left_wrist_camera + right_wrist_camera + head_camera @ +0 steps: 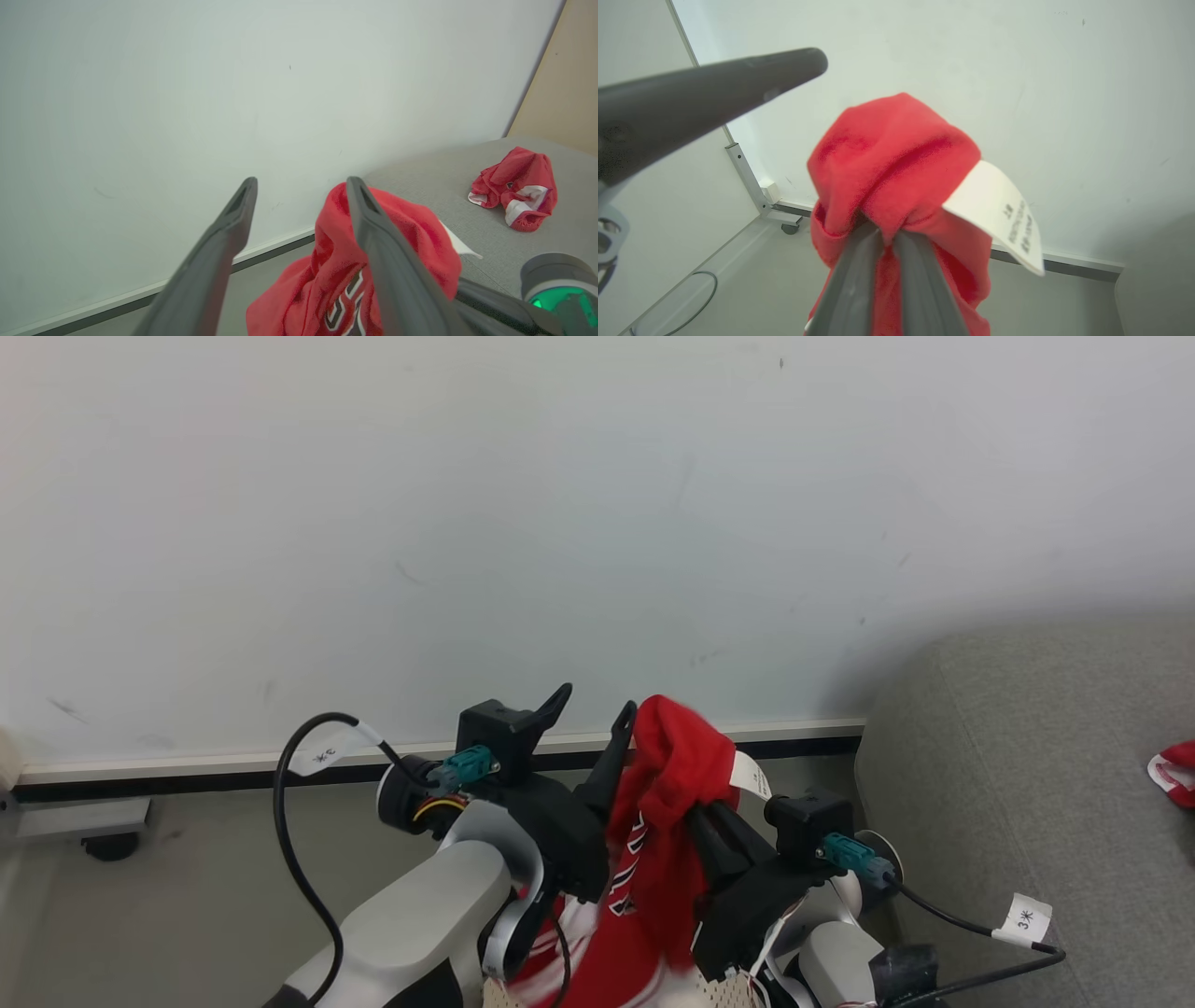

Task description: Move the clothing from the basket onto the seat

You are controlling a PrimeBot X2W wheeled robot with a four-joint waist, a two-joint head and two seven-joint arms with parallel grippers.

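At the far left of the head view, a dark caster [110,846] was seen on the floor [187,896] below the white wall [560,523]. To its right, the left gripper [596,702] was seen in front of the wall, its two fingers spread wide apart with nothing between them. Its right-hand finger was set just beside the red garment [677,775]; whether the cloth was touched could not be told. The garment was held well above the floor, bunched at its top and hanging in folds, with white-and-dark lettering shown lower down. A white care label [752,775] was seen sticking out on its right side. The right gripper [887,233] was clamped on the bunched cloth, with fabric pinched between its fingers. What appeared to be a strip of the cream perforated basket [728,994] was glimpsed at the bottom edge, beneath the hanging cloth. Further right, the grey seat [1008,756] was seen against the wall. A second red garment [516,196] with white trim was laid crumpled on it, well apart from both grippers.
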